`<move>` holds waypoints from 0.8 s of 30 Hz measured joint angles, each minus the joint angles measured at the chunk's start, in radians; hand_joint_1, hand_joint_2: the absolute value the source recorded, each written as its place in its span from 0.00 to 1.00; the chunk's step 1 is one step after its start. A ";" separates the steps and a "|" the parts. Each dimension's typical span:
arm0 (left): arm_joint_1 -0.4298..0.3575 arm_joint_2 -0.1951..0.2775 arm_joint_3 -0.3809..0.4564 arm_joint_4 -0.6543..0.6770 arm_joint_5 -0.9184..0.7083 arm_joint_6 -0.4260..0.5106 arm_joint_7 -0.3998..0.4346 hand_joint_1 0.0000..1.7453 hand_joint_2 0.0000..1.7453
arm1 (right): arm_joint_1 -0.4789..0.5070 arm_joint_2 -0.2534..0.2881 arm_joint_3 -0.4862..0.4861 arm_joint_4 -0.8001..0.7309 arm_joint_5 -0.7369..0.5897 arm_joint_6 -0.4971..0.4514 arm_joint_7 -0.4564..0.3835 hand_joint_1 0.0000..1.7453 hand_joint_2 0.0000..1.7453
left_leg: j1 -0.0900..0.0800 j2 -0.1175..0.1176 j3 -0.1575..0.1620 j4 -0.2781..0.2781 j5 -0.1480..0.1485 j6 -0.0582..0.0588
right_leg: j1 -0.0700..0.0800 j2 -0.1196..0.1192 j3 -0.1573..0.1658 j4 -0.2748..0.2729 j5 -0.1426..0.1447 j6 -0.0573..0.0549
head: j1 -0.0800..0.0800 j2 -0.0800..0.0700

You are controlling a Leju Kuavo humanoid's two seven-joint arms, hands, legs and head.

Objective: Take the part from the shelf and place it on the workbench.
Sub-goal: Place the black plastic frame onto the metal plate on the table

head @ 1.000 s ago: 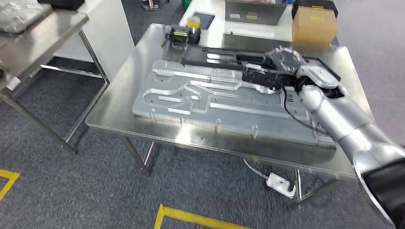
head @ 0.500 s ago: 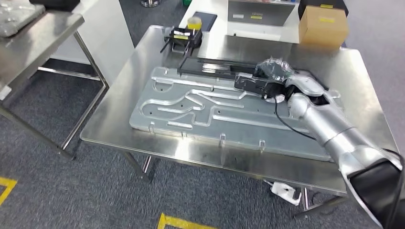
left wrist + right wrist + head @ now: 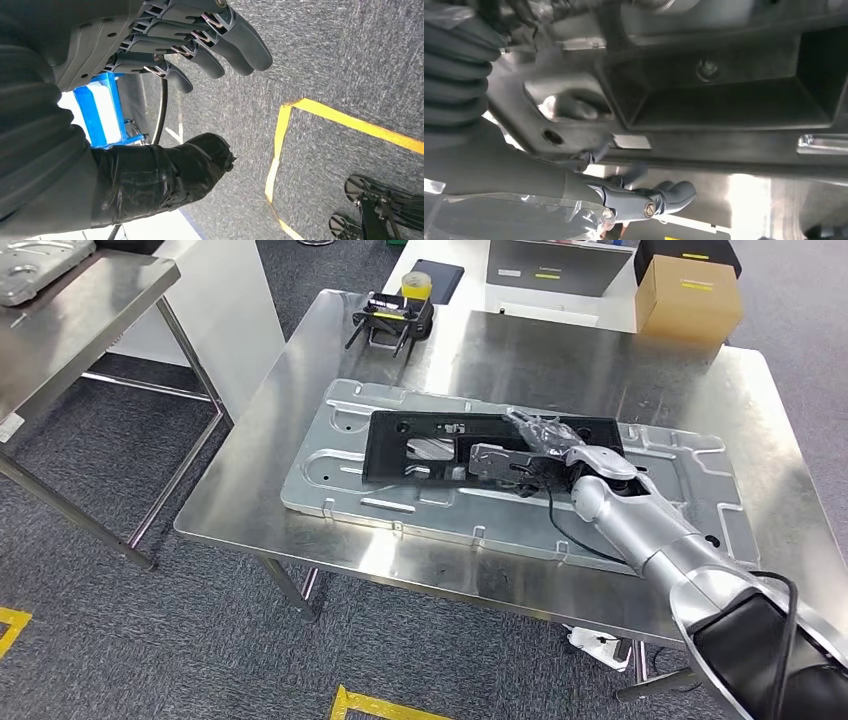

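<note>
right arm (image 3: 650,535) stretched forward over the table, wrist low | right hand (image 3: 545,455) closed on the black part (image 3: 420,445), fingers seemingly curled under its edge, view murky | left hand (image 3: 200,47) hanging toward the floor, fingers apart, holding nothing

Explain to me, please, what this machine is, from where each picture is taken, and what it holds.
It is a humanoid robot with two silver arms. The head view looks down from high on its body at a steel workbench. A grooved metal plate lies there, and a black frame part rests on it. The right robot hand grips that part; its wrist camera shows the black frame close up. The left robot hand hangs over grey carpet, fingers apart, holding nothing. A cardboard box stands behind the bench.
</note>
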 joint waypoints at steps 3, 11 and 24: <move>0.000 -0.002 0.000 0.000 -0.001 -0.001 0.002 0.00 0.00 | 0.002 0.010 0.000 0.017 0.000 0.002 -0.001 0.00 0.00 | 0.001 0.000 0.002 0.000 0.000 0.000 | 0.000 0.000 0.001 0.000 0.000 0.001 | 0.000 0.000; 0.000 -0.002 0.000 0.000 -0.029 0.011 0.007 0.00 0.00 | 0.002 0.024 0.000 0.046 -0.020 0.013 -0.001 0.00 0.00 | -0.003 -0.001 0.008 0.000 -0.003 0.005 | -0.002 0.001 0.007 -0.002 0.000 0.010 | 0.000 0.000; 0.000 -0.008 0.000 0.000 -0.037 0.074 0.029 0.00 1.00 | -0.017 -0.016 -0.028 -0.180 -0.232 -0.028 0.080 0.00 0.00 | 0.029 0.016 0.040 -0.021 -0.004 0.005 | -0.038 -0.008 -0.078 0.157 -0.031 0.060 | 0.003 0.000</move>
